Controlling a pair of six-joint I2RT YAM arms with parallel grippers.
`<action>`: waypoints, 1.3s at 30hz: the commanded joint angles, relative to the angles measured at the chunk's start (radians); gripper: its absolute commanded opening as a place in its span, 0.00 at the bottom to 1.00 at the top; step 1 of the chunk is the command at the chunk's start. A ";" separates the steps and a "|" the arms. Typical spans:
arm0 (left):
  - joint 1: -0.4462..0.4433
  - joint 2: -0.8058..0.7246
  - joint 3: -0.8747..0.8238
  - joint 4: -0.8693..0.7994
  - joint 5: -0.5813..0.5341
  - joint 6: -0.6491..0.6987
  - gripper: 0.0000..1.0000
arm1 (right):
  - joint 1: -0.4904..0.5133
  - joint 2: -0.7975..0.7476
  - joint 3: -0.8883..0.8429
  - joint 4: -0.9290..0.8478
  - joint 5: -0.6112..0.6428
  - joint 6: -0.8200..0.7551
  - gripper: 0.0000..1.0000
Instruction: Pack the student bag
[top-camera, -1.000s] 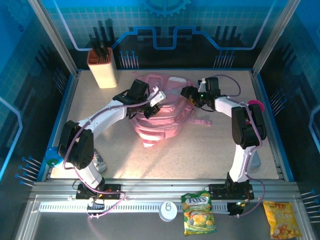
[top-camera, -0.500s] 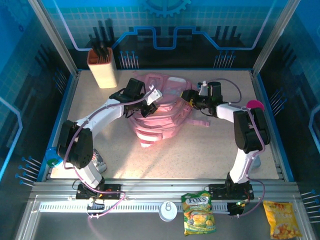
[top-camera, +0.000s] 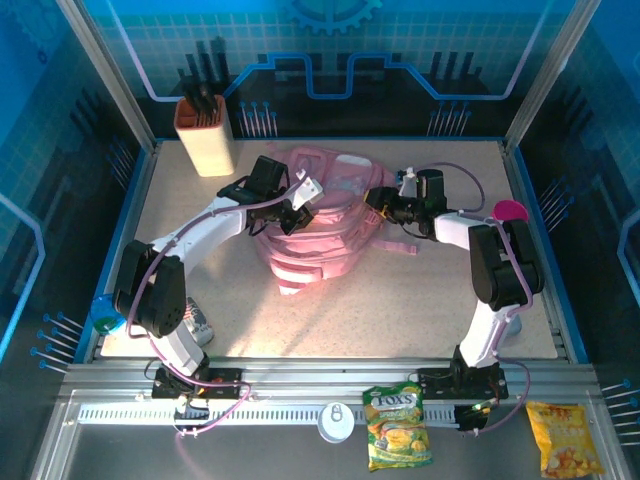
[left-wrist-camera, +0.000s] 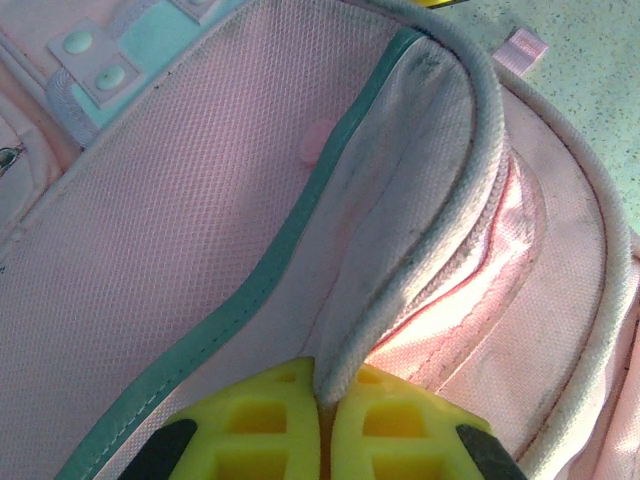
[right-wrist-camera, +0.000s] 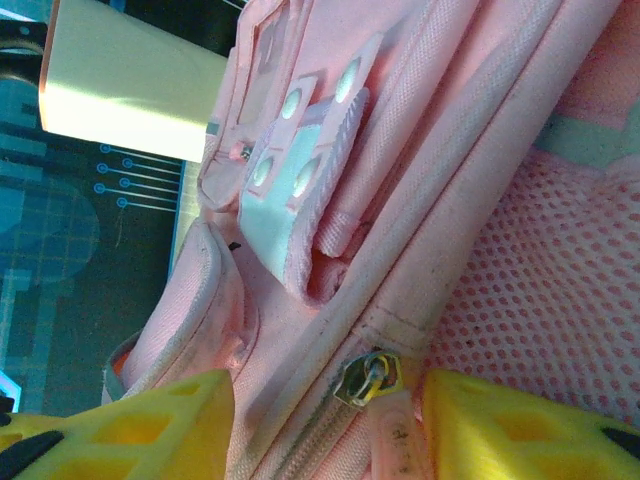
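**Zip pull not yet gripped: slip risks at both ends**

The bag (top-camera: 318, 225) lay mid-table (top-camera: 400, 310), toward the far side, between your 2 arms. Your left gripper (left-wrist-camera: 322, 390) was clamped on the bag's rim (left-wrist-camera: 455, 225), fingers together with the white piping pinched between them. Your right gripper (right-wrist-camera: 325, 420) had its jaws apart, 1 finger on each side of the zip pull (right-wrist-camera: 371, 378). Neither pad touched it, as far as the wrist view showed.

Risks, as judged:

1. The pull was small and sat off-centre in the gap. On closing, 1 finger would likely reach it first and knock it flat or sideways. You would then pinch zip tape or the mesh (right-wrist-camera: 540, 250) instead of the pull.
2. The piping was soft and rounded. A tug along the zip could draw it out of the left grip, and the opening would flop shut.
3. The bag lay loose on the table with 1 anchor point. A hard pull might drag or twist the whole bag rather than run the zip.
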 joint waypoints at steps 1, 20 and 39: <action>0.019 -0.033 0.054 0.001 0.036 -0.019 0.04 | -0.011 -0.026 -0.015 0.004 -0.016 -0.012 0.48; 0.022 -0.041 0.052 -0.023 0.042 -0.008 0.04 | -0.033 -0.034 -0.059 0.076 -0.014 0.041 0.45; 0.022 -0.043 0.047 -0.024 0.040 -0.007 0.05 | -0.033 -0.033 -0.099 0.134 -0.021 0.055 0.35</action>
